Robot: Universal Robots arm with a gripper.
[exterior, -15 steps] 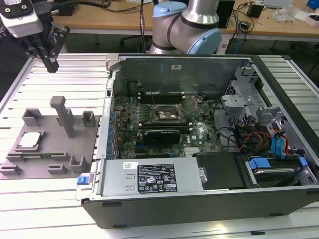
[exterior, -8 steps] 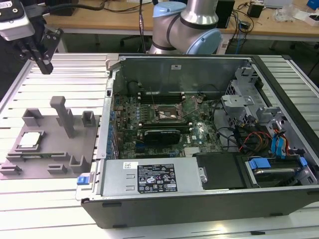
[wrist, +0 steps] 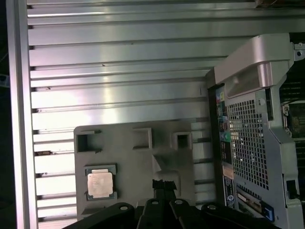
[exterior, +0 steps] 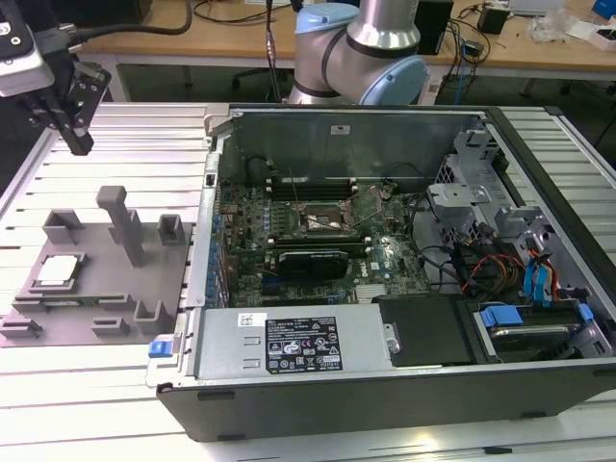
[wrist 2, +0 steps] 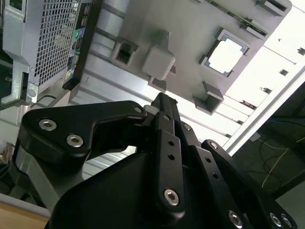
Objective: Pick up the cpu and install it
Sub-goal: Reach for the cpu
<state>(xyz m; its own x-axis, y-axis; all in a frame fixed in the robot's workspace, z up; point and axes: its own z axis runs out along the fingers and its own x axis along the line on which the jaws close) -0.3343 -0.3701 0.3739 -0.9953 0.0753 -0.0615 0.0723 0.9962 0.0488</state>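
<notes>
Robotics lab or engineering workshop. A slotted aluminium workbench [exterior: 106, 385] carries an open desktop computer case [exterior: 385, 404], its motherboard [exterior: 318, 221] exposed, beside a grey fixture plate [exterior: 115, 279]. A pale blue and silver industrial robot arm [exterior: 361, 58] stands at the bench's far edge, and a black gripper [exterior: 81, 144] hangs above the bench. Behind are wooden desks [exterior: 192, 40] strewn with cables [exterior: 231, 12].

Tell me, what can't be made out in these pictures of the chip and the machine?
1. Second wrist view: glare washes the top of the cpu white, so no marks show.
2. First wrist view: part of the grey fixture plate hides behind the gripper.
3. Exterior view: the socket is too small to tell whether it is empty.
4. Exterior view: the arm is cut off by the top edge.
</notes>
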